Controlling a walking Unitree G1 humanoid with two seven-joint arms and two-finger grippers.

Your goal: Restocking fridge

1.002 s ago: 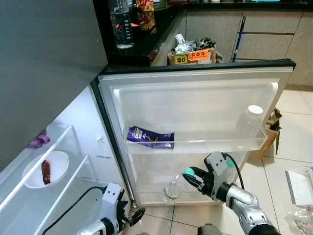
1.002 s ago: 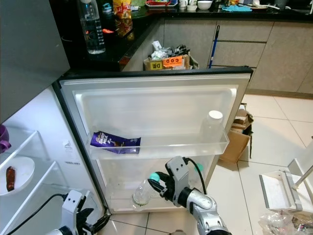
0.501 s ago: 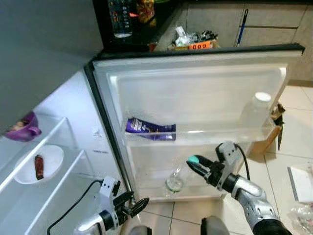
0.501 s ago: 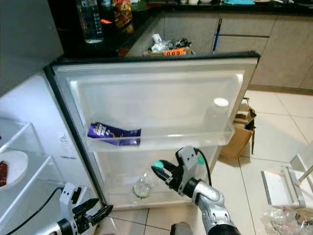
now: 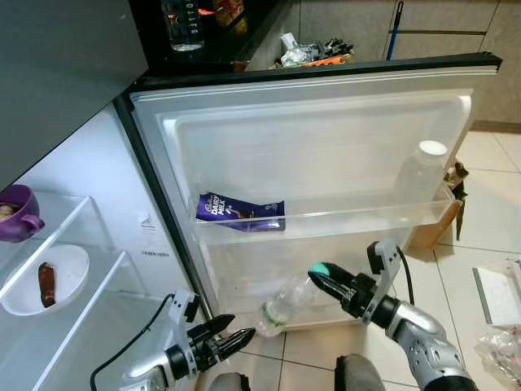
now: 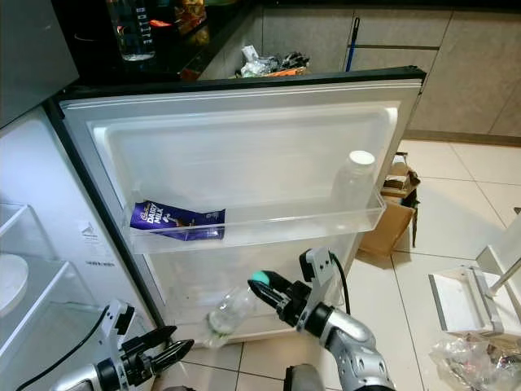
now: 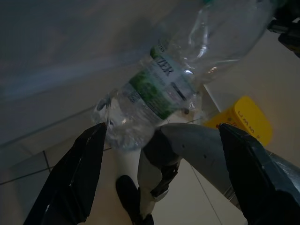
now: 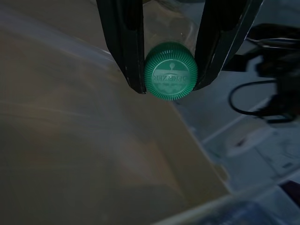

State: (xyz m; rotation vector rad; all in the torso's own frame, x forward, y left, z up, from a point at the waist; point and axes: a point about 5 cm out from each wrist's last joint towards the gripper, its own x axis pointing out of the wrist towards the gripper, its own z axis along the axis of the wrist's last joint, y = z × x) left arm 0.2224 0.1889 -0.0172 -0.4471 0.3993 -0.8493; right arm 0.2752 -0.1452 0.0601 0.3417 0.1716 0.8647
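At the far left, inside the open fridge, one purple cup (image 5: pixel 16 221) stands on an upper shelf, and just below it one white bowl (image 5: pixel 46 279) holds a single dark reddish piece of food (image 5: pixel 46 283). Low down and near, the left gripper (image 5: pixel 232 338) hangs by the bottom corner of the fridge door (image 5: pixel 326 155), its two black fingers (image 7: pixel 70 178) spread apart and holding nothing, pointed toward the bottle's base. On the door's upper shelf (image 5: pixel 326 224) lie two things: one purple chocolate packet (image 5: pixel 240 213) lying flat at the left end, and one clear white-capped jar (image 5: pixel 423 173) upright at the right end. Below that shelf, one clear plastic water bottle (image 5: pixel 285 303) with a green label tilts out in front of the door's lower part, base down to the left. To its right, the right gripper (image 5: pixel 319 272) is closed on the bottle's green cap (image 8: pixel 170 77), one finger pressing each side of it. On the dark counter beyond the door, far left, stands one more clear bottle (image 5: pixel 181 23). At the right, one cardboard box (image 5: pixel 435 224) sits on the tiled floor (image 5: pixel 488 212) behind the door's edge.
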